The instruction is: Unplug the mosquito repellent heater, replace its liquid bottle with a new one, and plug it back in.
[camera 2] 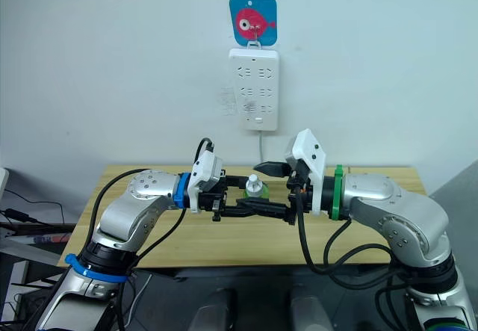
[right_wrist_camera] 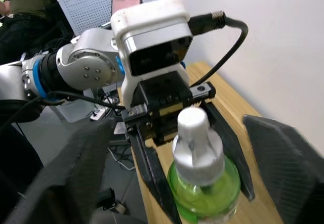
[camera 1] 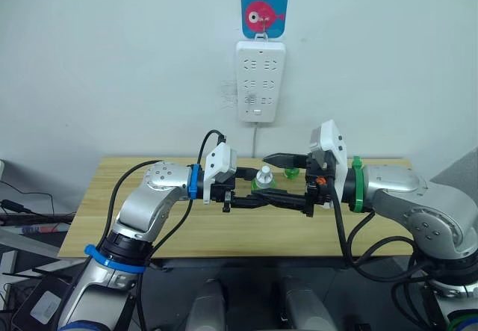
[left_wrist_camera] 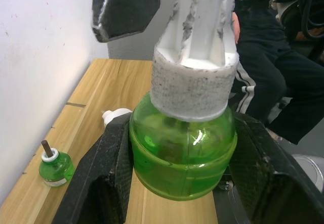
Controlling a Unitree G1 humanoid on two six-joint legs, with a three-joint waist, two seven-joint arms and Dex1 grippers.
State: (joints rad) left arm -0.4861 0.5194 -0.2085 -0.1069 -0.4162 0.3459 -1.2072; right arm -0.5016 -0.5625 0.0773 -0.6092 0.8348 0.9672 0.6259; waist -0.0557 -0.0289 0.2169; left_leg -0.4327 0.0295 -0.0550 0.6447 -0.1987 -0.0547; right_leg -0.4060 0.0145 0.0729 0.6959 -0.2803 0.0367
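Wooden table (camera 1: 224, 234); left gripper (left_wrist_camera: 177, 148) clamps green bottle (left_wrist_camera: 182, 153) above it, right gripper (right_wrist_camera: 177, 148) spread wide around bottle; no readable labels.

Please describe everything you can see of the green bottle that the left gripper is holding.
The round green translucent plastic bottle with a white cap stands upright above the light wooden table, clamped at its belly between the black fingers of the left gripper. The cap looks scuffed and greyish. The right gripper is open around the top, not gripping it.
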